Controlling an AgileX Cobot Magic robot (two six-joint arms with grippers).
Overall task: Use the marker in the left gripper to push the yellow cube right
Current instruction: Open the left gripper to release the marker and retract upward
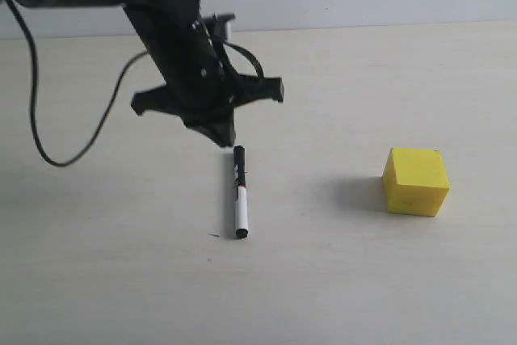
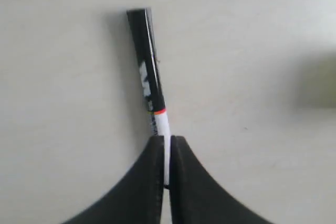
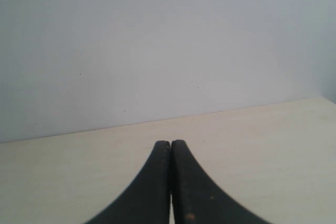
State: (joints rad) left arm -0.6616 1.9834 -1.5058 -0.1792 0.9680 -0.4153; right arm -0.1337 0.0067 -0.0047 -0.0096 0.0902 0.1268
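Observation:
The marker (image 1: 240,191) lies flat on the table with its black cap toward the far side; nothing holds it. My left gripper (image 1: 220,139) hangs above it, fingers pointing down and shut to a thin slit. In the left wrist view the marker (image 2: 152,77) shows beyond the left gripper (image 2: 166,137), and its white end is seen through the slit. The yellow cube (image 1: 416,181) sits on the table well to the right of the marker, apart from it. My right gripper (image 3: 170,142) is shut on nothing and is out of the exterior view.
The pale table (image 1: 121,280) stretches around the marker and cube. A black cable (image 1: 48,151) loops down from the left arm at the left. A light wall (image 3: 157,40) stands behind the table's far edge.

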